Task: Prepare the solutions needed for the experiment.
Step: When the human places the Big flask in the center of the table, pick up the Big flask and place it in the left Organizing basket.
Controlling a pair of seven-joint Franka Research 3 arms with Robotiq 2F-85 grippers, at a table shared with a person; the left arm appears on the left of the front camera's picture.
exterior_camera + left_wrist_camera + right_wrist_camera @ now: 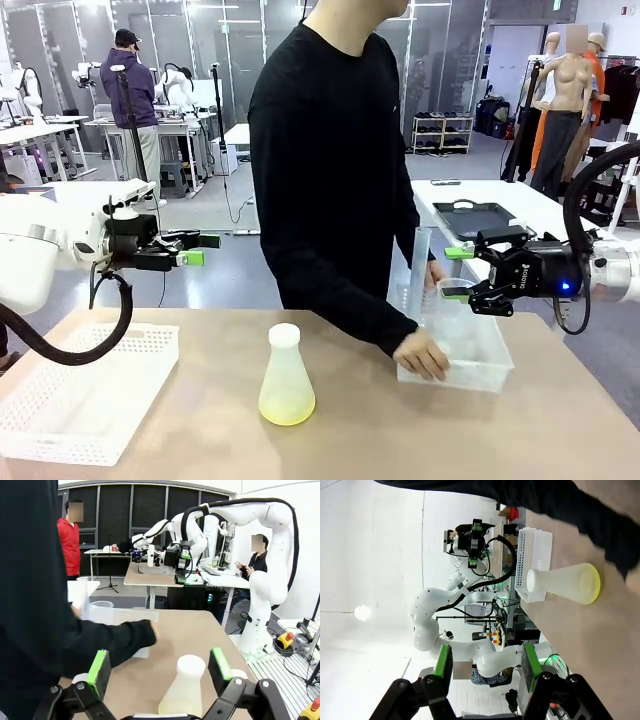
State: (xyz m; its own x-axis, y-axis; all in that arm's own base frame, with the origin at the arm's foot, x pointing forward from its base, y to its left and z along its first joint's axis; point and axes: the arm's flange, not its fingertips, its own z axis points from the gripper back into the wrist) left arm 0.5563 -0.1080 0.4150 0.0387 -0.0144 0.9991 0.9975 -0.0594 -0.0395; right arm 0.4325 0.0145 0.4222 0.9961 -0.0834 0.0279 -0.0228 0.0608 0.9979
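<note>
Nearest the camera, a white perforated basket [80, 390] lies at the counter's [350, 430] near left, cut off by the picture's left edge. Right of it, near the middle, a frosted flask [287, 378] with a white top stands upright; the solution [287, 407], a shallow pale yellow-green layer, sits in its base. In the left wrist view the flask [184, 690] stands low between the fingers, its base hidden, so no liquid can be seen there. In the right wrist view, which is rolled sideways, the flask [565, 583] shows whole, with the yellow layer [592, 583] at its base.

Farther right a clear plastic bin [460, 350] rests on the counter; a person's hand [421, 354] grips its near left corner, and the other hand shows just right of a tall clear cylinder [420, 260] standing in the bin. What else the bin holds is hard to make out.

Above the basket the left claw [192, 249] hangs open, holding nothing. At the right the right claw [458, 272] hangs over the bin with its fingers apart; a small clear thing shows just beside its lower finger, but whether it is gripped I cannot tell.
</note>
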